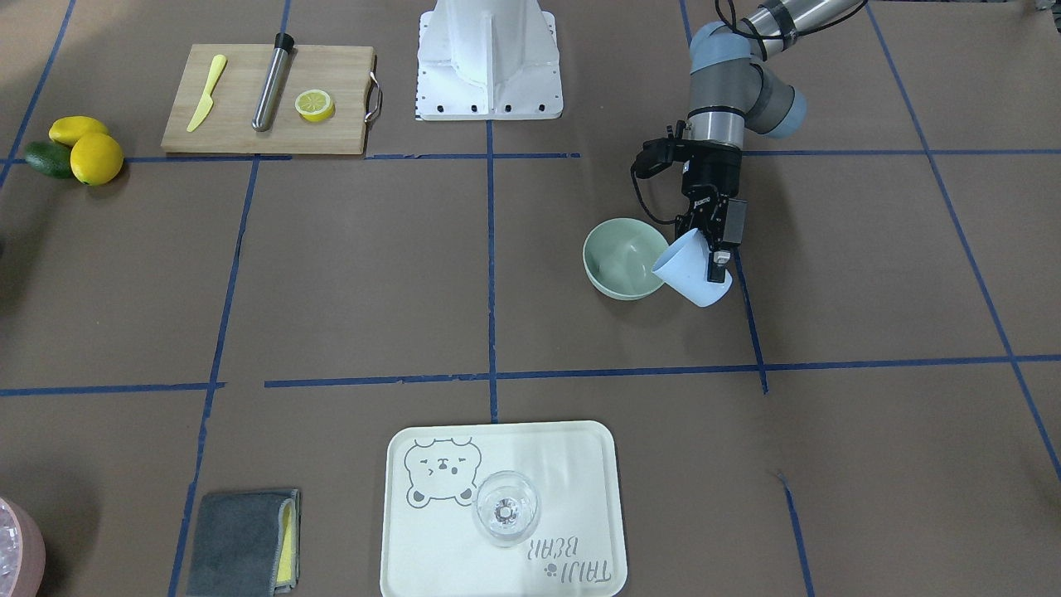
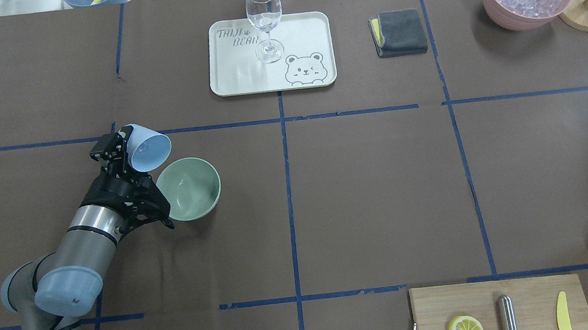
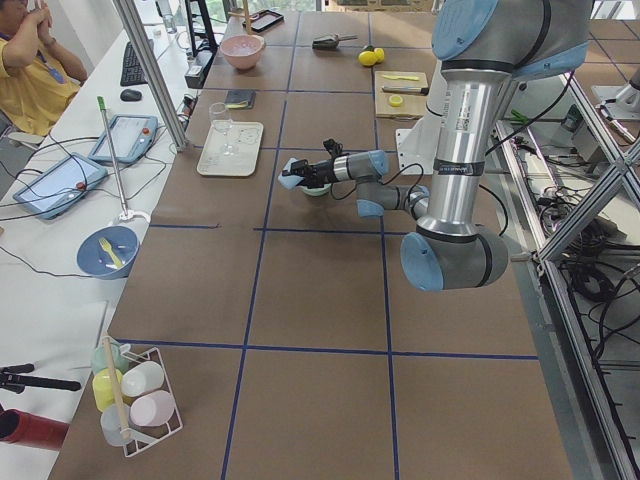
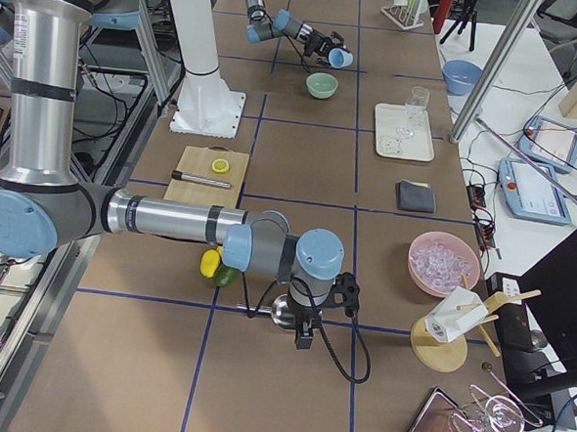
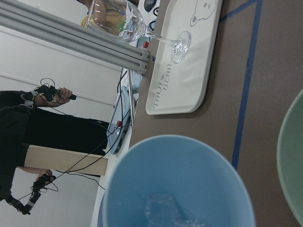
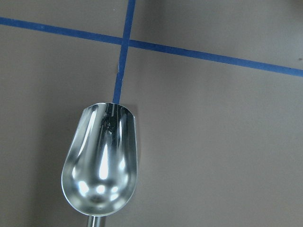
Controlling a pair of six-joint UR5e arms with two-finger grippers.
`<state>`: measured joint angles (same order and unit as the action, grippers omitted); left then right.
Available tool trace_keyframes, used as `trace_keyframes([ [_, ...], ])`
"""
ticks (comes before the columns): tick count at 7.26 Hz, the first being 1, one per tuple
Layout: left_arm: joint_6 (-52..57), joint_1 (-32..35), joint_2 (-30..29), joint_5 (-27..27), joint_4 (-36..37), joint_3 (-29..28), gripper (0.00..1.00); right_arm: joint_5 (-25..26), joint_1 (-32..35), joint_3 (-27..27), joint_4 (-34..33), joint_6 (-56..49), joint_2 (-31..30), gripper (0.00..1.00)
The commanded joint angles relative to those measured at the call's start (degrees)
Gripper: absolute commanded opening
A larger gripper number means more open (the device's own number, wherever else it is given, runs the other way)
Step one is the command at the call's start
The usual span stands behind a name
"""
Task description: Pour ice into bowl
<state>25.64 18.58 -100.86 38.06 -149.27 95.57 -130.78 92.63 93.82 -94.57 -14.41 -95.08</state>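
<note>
Left gripper (image 1: 711, 249) is clamped on the blue cup (image 1: 693, 272), which hangs tilted just beside the bowl (image 1: 620, 264), with its lip at or just over the rim on the cup's side. The cup's long axis slants mouth-first toward the bowl; more tilt looks needed. The ice (image 5: 163, 211) sits as a clear clump deep in the cup, count unreadable. None discernible in the bowl. Right gripper (image 4: 305, 333), well apart, hangs over a metal scoop (image 6: 101, 161); it is open and not gripping it
</note>
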Motion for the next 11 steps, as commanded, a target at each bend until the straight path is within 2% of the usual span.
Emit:
trace_keyframes([
  [1, 11.32, -0.73, -0.56, -3.6, 0.03, -0.12, 0.0, 0.0, 0.1, -0.04, 0.0, 0.0, -0.02, 1.0],
  [3, 24.04, -1.43, -1.97, -7.45, -0.06, -0.99, 0.0, -0.09, 0.36, 0.04, 0.0, 0.0, -0.02, 1.0],
  [5, 30.14, -1.61, -2.15, -7.74, -0.06, -1.35, 0.0, -0.09, 0.27, 0.05, 0.08, 0.0, 0.07, 1.0],
  [11, 31.23, -2.23, -2.76, -8.44, -0.14, -2.14, 0.0, -0.09, 0.53, 0.13, 0.09, 0.0, 0.07, 1.0],
])
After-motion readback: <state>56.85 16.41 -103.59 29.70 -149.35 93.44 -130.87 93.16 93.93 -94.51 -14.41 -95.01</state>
